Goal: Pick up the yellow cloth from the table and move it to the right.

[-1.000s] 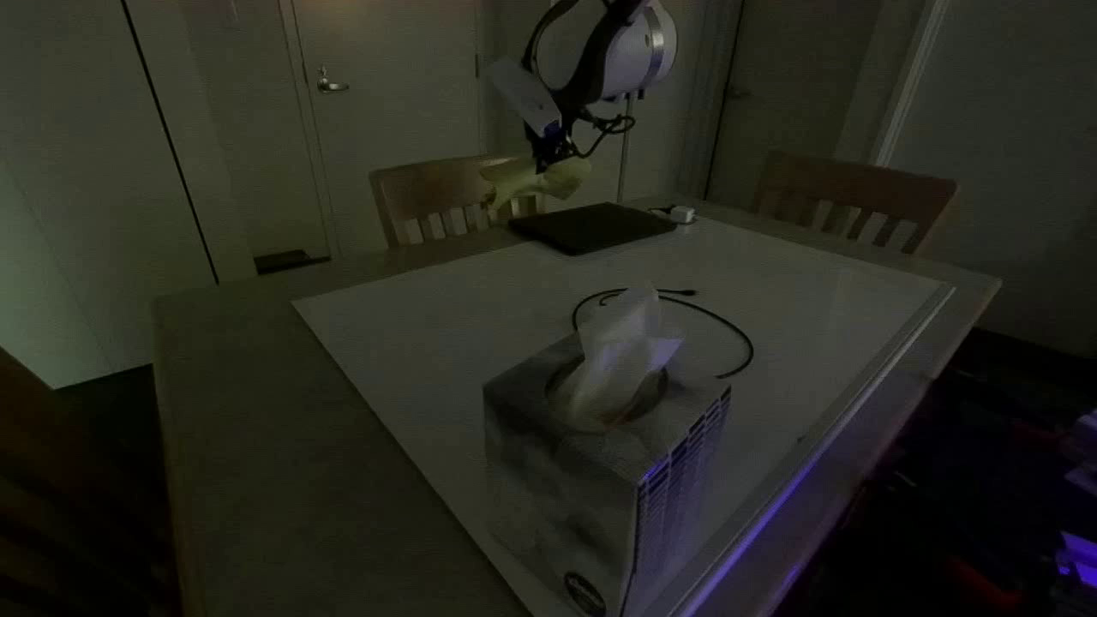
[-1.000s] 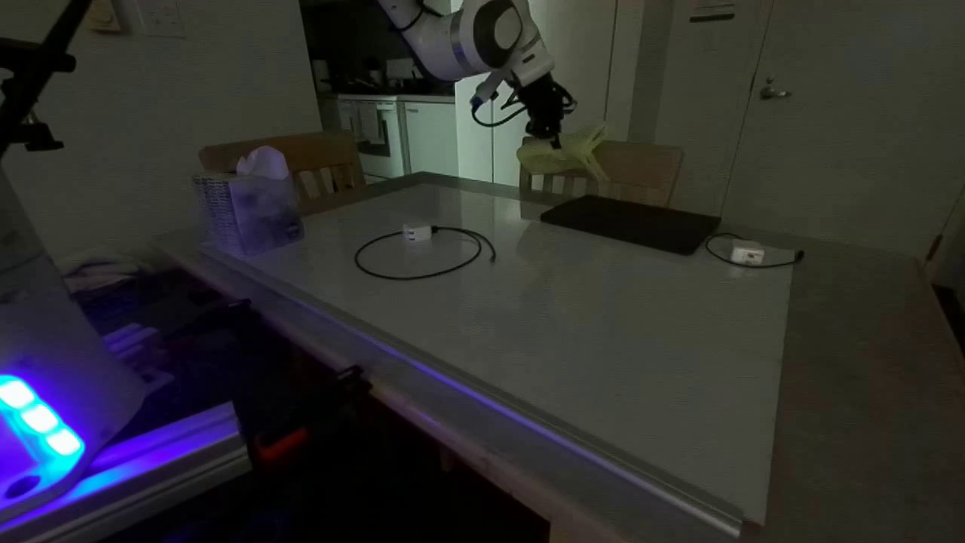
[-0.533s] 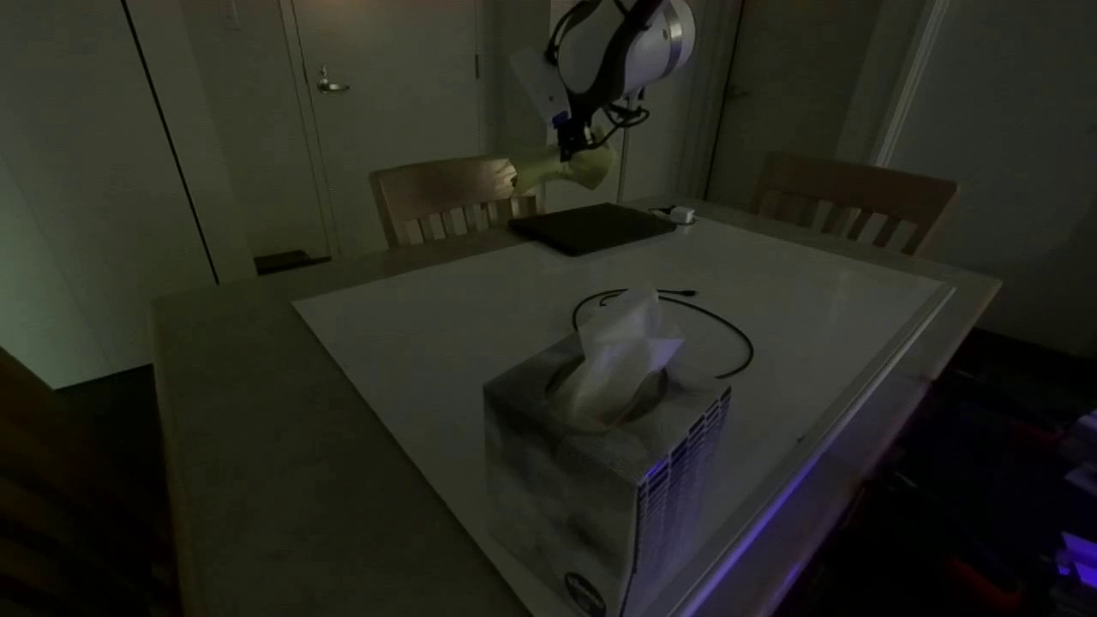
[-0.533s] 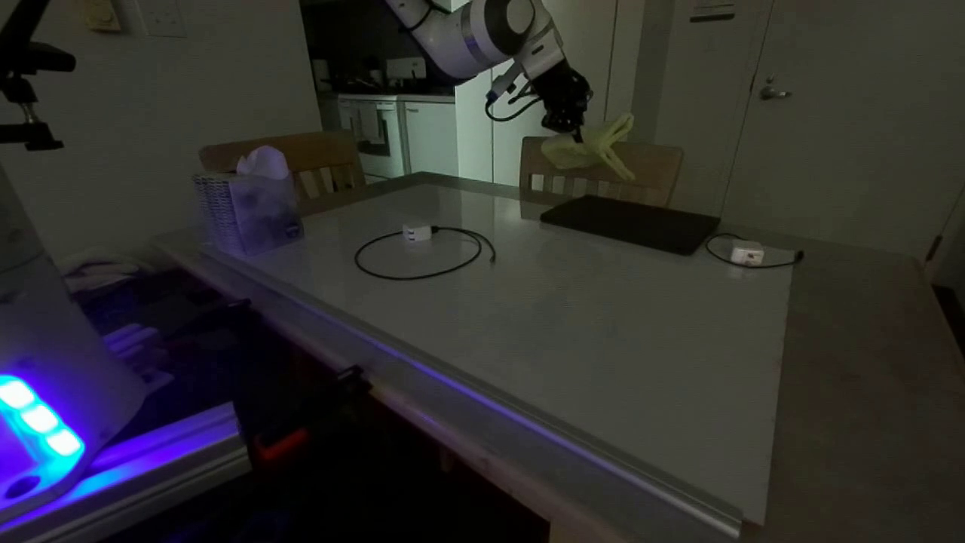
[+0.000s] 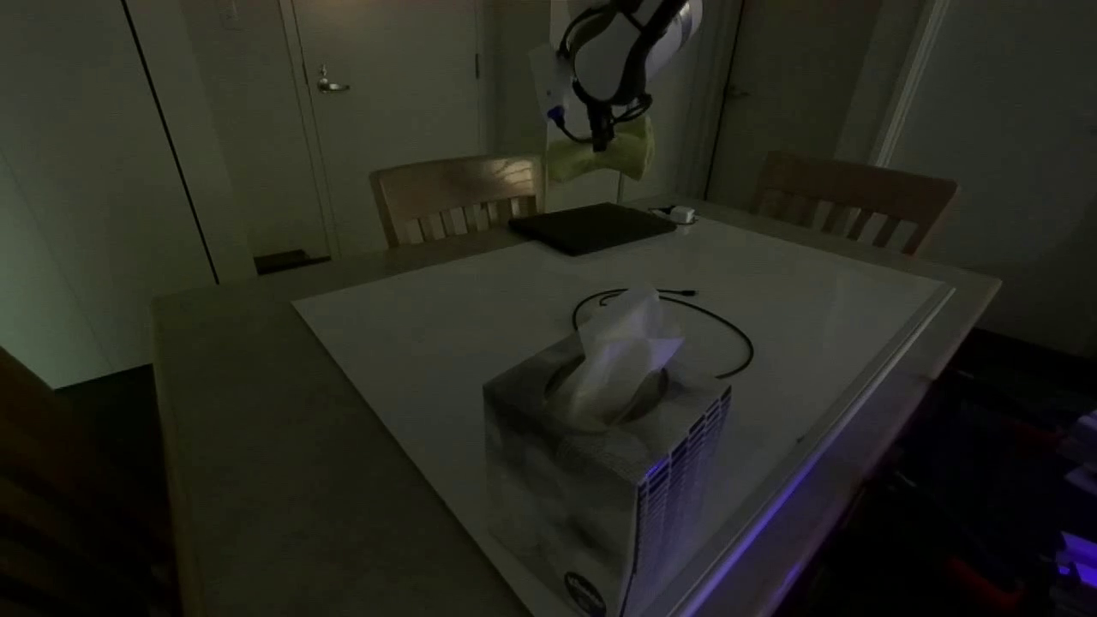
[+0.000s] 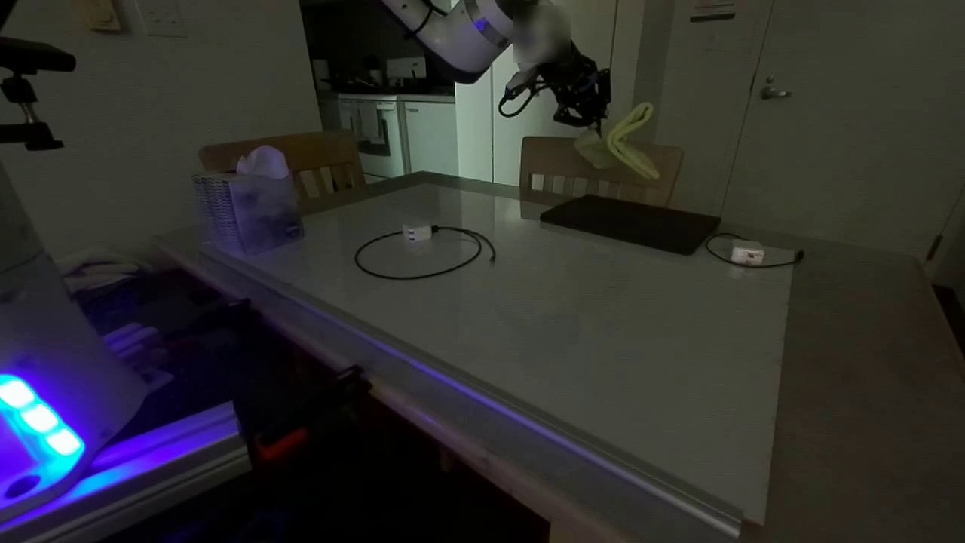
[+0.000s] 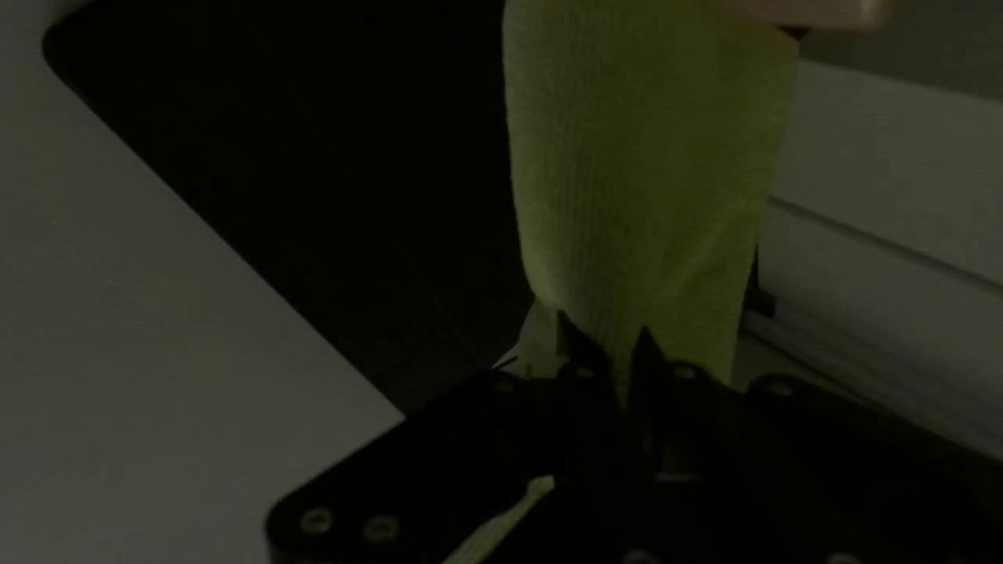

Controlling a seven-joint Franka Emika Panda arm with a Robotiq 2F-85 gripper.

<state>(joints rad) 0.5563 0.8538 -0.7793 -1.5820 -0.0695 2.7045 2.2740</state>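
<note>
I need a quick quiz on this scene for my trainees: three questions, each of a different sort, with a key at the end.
1. True or false: the claw holds the cloth clear of the table.
2. Fill the gap: a white tissue sticks up out of the ...
3. Open question: in the wrist view, which flat, dark thing shows to the left of the cloth?

Key:
1. True.
2. Box.
3. The pad.
</note>
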